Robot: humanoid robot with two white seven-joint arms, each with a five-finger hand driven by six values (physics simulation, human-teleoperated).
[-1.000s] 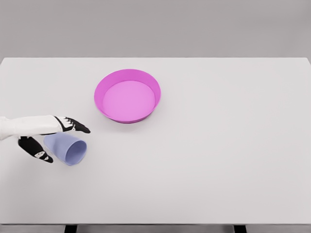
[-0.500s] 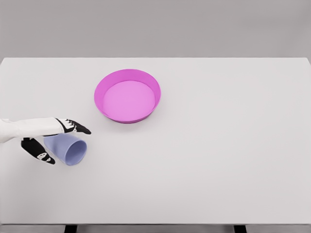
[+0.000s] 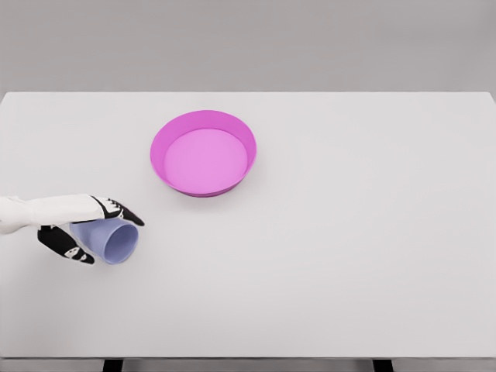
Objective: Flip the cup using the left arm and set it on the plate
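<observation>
One lavender cup (image 3: 110,238) lies on its side on the worktop (image 3: 349,256), well short of the pink plate (image 3: 203,153) and down-left of it. The left hand (image 3: 81,226) straddles it, fingers above, thumb below, apparently closing to grip for the flip.

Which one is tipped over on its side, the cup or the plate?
The pale blue cup, by the left hand, lies sideways, its mouth facing right. The pink plate sits flat, open side up.
</observation>
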